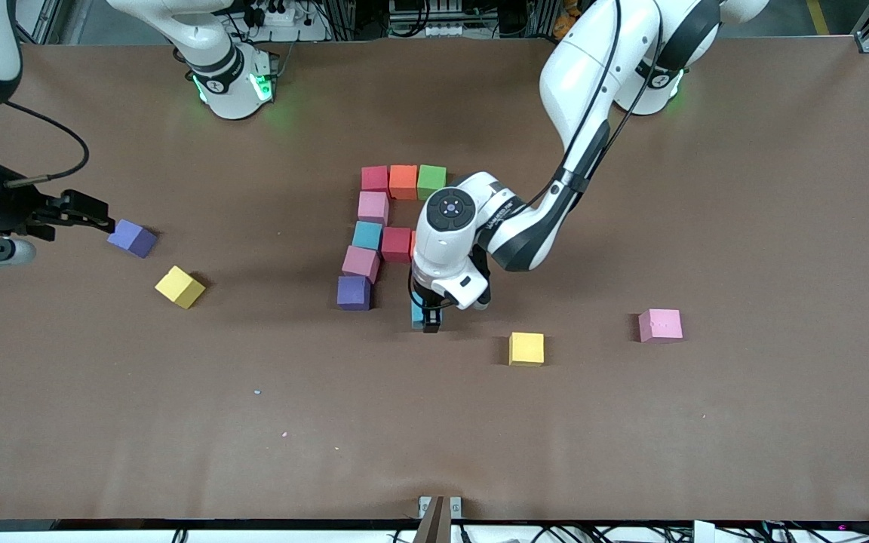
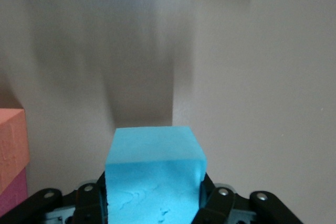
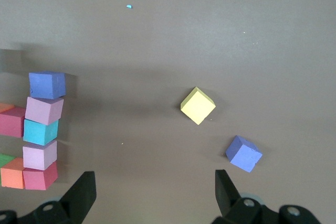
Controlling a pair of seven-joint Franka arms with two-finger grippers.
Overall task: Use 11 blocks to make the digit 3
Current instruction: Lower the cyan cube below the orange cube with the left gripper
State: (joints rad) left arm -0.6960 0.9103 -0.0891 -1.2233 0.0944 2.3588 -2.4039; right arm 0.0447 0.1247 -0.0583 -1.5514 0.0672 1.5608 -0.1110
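Note:
Several blocks form a partial figure: a row of red [image 1: 375, 179], orange [image 1: 403, 182] and green [image 1: 431, 181], then a column of pink [image 1: 373, 207], blue [image 1: 367, 235], pink [image 1: 361, 263] and purple [image 1: 354, 292], with a red block [image 1: 396, 244] beside the blue one. My left gripper [image 1: 427, 323] is shut on a light blue block [image 2: 155, 171], low over the table beside the purple block. My right gripper [image 3: 155, 195] hangs open and holds nothing, over the table toward the right arm's end, high above and well clear of a loose purple block [image 1: 133, 238].
Loose blocks lie about: a yellow one [image 1: 179, 286] near the loose purple one, another yellow [image 1: 526, 349] and a pink [image 1: 660, 325] toward the left arm's end. An orange block's edge [image 2: 11, 142] shows beside the held block in the left wrist view.

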